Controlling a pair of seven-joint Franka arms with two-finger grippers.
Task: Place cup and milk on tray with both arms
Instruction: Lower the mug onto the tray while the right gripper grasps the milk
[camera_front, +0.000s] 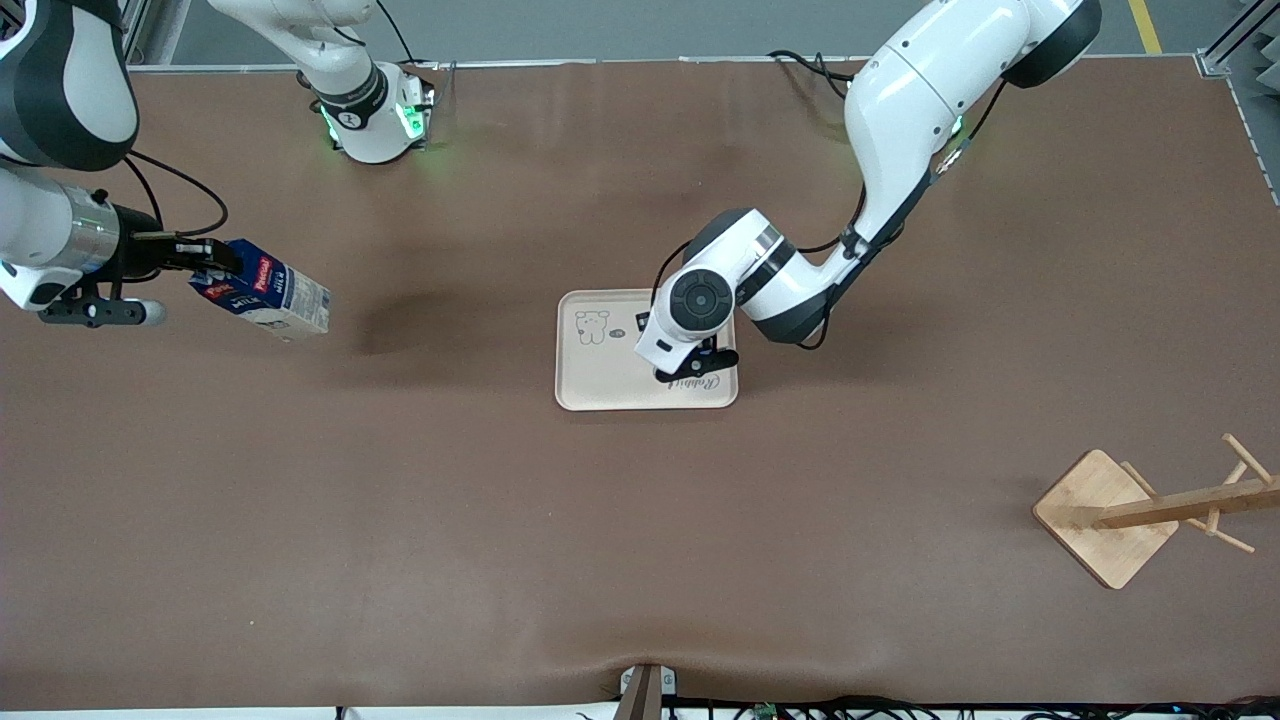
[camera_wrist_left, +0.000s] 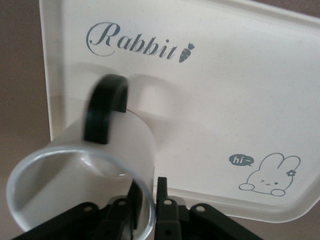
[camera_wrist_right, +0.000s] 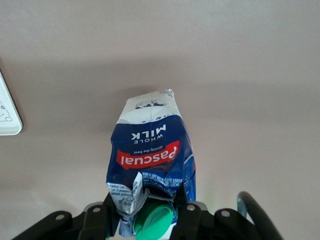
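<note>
The tray lies mid-table, flat and stiff, a broad easy target. The milk hangs tilted over bare table toward the right arm's end, well apart from the tray; the right gripper is clamped on its folded top by the green cap. A carton is light but soft-walled and its creased top looks already dented, so I judge the grip should stay gentle and high. The cup sits over the tray's lettered end, the left gripper pinching its rim wall, one finger inside, one outside. Glazed, hard and probably slippery, it would chip if dropped.
</note>
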